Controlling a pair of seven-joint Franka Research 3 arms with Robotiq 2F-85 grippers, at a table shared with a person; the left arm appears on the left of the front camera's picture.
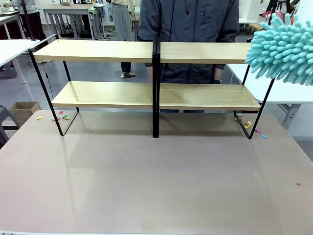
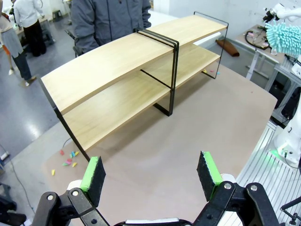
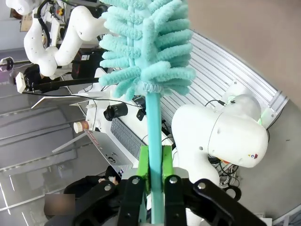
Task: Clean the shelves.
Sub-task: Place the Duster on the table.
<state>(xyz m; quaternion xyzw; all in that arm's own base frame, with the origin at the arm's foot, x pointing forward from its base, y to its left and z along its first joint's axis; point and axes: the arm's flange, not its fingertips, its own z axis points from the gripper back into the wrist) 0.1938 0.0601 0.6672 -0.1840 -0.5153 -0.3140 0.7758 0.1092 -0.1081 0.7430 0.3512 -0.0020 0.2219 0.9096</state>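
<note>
The shelves (image 1: 102,50) are a wide two-tier rack of light wood boards in a thin black frame with a black centre post, standing across the far part of the brown table; the left wrist view sees the shelves (image 2: 113,61) from above at an angle. A teal fluffy duster (image 1: 283,49) is held up near the rack's upper right end. My right gripper (image 3: 154,162) is shut on the duster handle (image 3: 153,122), its fluffy head (image 3: 146,42) pointing away. My left gripper (image 2: 153,172) hovers open over the table, nothing between its green pads.
A person in a dark jacket (image 1: 188,19) stands close behind the rack. Small coloured scraps (image 1: 61,117) lie by the rack's left foot, more scraps (image 1: 247,123) by the right foot, and one red bit (image 1: 298,184) near the table's right edge.
</note>
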